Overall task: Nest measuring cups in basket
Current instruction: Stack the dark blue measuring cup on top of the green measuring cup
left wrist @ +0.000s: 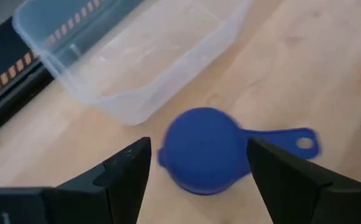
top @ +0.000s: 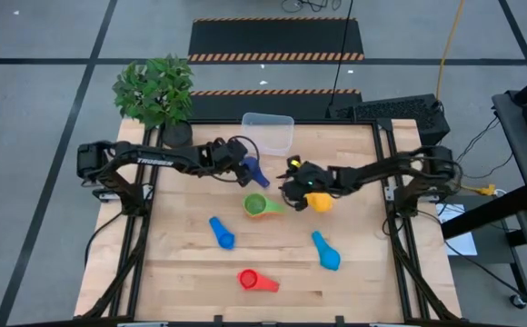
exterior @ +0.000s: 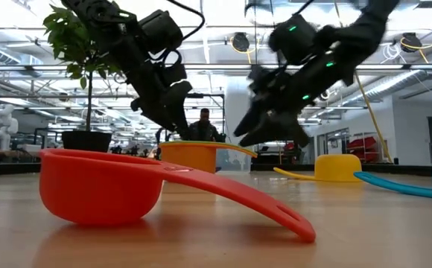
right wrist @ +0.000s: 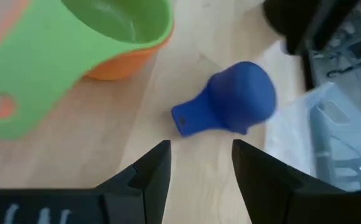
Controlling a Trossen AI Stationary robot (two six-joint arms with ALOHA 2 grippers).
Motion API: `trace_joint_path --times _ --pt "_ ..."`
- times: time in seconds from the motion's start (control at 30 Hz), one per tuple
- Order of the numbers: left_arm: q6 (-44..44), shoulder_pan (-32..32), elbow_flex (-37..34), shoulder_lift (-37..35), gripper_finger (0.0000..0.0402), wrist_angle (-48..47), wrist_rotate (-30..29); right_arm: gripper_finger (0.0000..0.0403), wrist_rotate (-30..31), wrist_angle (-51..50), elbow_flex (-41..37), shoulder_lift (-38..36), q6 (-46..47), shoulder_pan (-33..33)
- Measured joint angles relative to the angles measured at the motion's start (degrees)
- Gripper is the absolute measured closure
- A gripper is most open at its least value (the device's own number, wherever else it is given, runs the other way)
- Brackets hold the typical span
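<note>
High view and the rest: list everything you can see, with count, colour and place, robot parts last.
basket: one, clear, far edge of the table, empty
dark blue cup: one, upside down beside the basket, below the left tool's fingers
green cup: one, nested in an orange cup, table middle
yellow cup: one, right of the green cup
light blue cups: two, nearer the front
red cup: one, front middle
plant: one, green, dark pot, far left corner
keyboard: one, black, beyond the far right corner
left tool: open over the dark blue cup
right tool: open, by the green cup
</note>
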Motion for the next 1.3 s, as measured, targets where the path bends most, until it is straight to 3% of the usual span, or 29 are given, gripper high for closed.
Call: trace_joint_path --times 0.17,0.4,0.87,1.3 --pt "0.0 3.1 0.0 0.0 0.0135 -1.7 4.0 0.0241 -1.4 -3.6 4.9 6.1 -4.2 -1.6" --pt "1.3 4.9 0.0 0.0 0.0135 -3.3 4.9 0.0241 -1.6 -3.2 8.4 10.5 -11.1 -1.8" --pt "4.0 6.3 0.0 1.9 0.0135 -1.3 3.0 0.0241 -8.3 -3.1 8.5 10.6 -12.5 -2.8" --pt "6.5 7.3 0.0 6.1 0.0135 1.0 8.4 0.0241 -8.7 -0.1 8.6 13.8 -13.3 -3.4"
